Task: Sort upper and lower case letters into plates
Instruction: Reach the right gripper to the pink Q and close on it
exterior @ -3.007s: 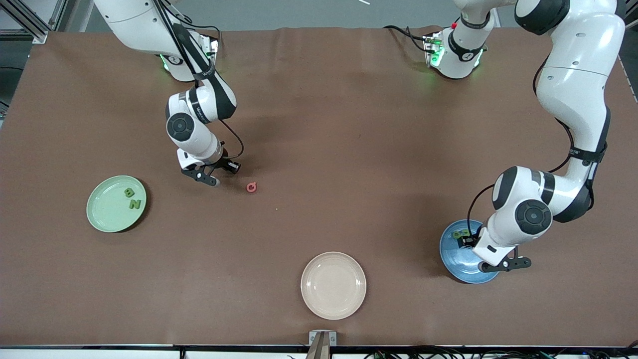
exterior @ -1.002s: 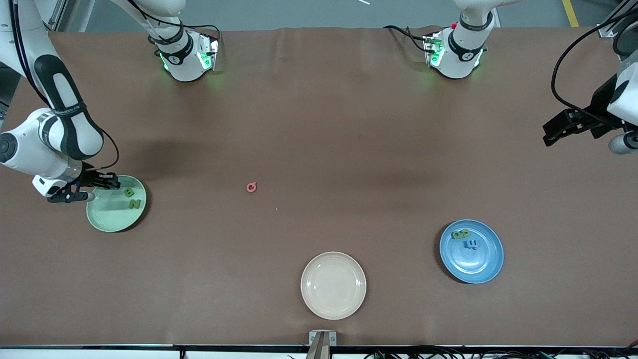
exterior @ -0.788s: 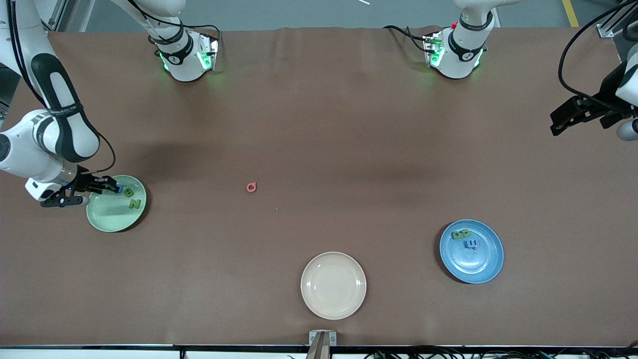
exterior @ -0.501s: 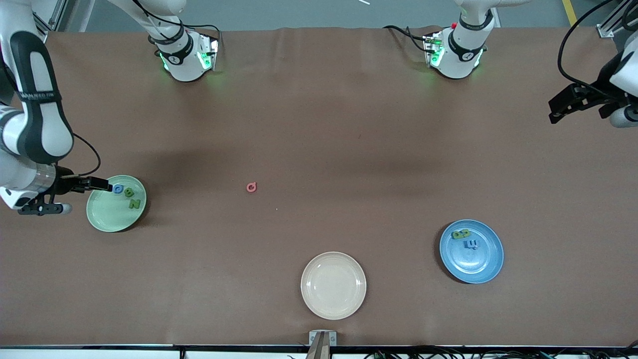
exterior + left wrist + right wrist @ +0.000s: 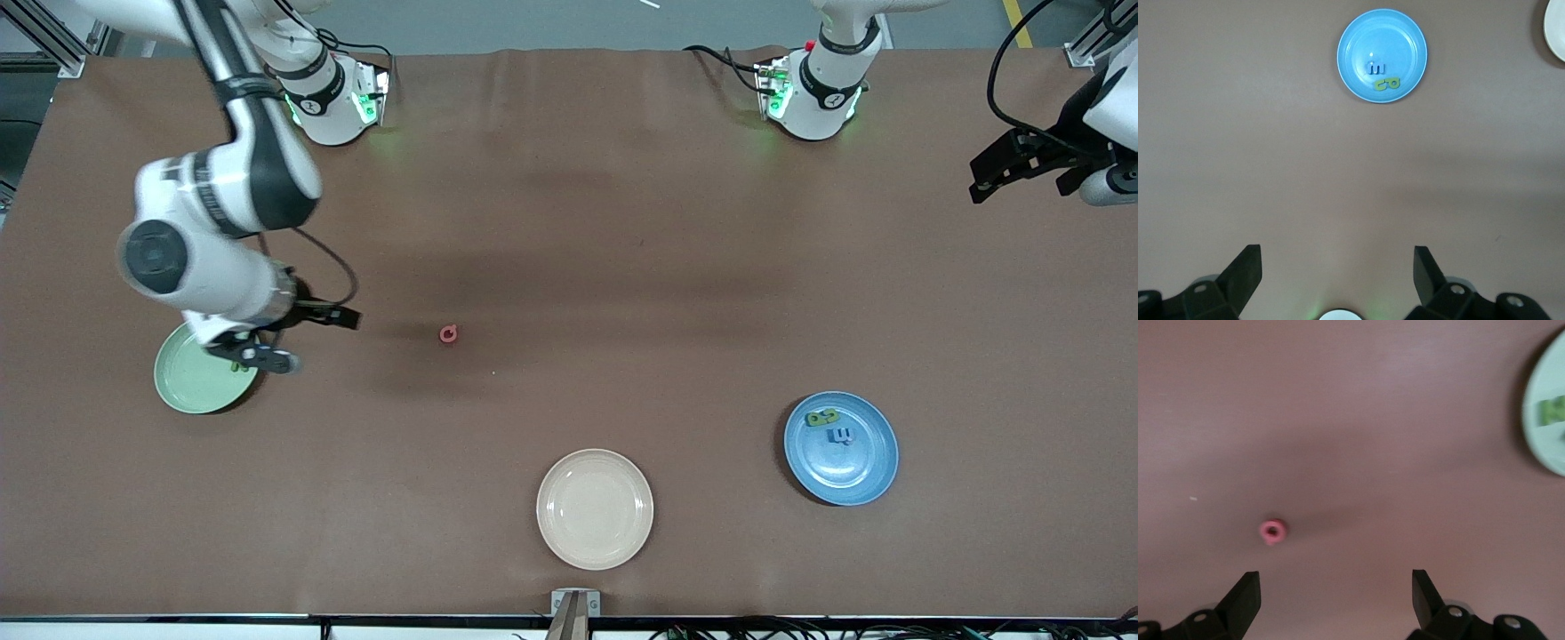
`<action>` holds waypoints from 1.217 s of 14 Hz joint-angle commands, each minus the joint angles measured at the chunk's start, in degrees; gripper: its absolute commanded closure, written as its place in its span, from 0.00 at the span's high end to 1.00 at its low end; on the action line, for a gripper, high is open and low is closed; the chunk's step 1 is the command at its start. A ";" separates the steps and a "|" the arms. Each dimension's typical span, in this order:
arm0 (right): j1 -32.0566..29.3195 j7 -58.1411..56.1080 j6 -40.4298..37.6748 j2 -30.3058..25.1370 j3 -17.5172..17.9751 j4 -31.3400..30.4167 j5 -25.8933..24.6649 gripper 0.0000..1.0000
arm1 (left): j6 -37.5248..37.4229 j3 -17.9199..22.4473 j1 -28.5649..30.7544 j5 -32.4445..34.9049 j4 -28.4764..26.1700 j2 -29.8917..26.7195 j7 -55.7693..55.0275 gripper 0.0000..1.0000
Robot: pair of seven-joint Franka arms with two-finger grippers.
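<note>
The red letter (image 5: 449, 334) lies on the bare table between the plates and also shows in the right wrist view (image 5: 1273, 531). My right gripper (image 5: 251, 356) is open and empty, up over the edge of the mint green plate (image 5: 182, 387) that faces the red letter. The arm hides most of that plate's letters; one green letter (image 5: 1553, 410) shows. The blue plate (image 5: 841, 448) holds two green letters (image 5: 822, 416) and a blue letter (image 5: 839, 436). My left gripper (image 5: 1109, 187) is open and empty, waiting high at the left arm's end of the table.
An empty cream-beige plate (image 5: 594, 508) sits near the table's front edge, between the two task plates. The left wrist view looks down on the blue plate (image 5: 1382, 55) and the cream plate's rim (image 5: 1557, 27).
My right gripper let go of a blue letter on the mint plate, then swung up toward the red letter. My left arm left the blue plate and drew back to the table's end.
</note>
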 commanded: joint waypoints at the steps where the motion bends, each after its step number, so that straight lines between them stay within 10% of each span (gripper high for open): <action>1: 4.39 6.47 9.49 5.69 -0.87 -0.54 0.22 1.00 | -0.52 -0.03 -0.20 -1.25 -1.49 -1.32 1.09 1.00; 6: 8.27 10.62 21.39 14.15 -0.87 -0.72 1.54 1.00 | -0.43 0.05 -0.11 -2.57 -1.40 -1.50 1.70 1.00; 17: 12.14 11.06 27.46 14.15 -0.34 -9.69 6.11 0.92 | 0.80 0.05 -0.28 -2.49 -1.49 -0.27 1.79 1.00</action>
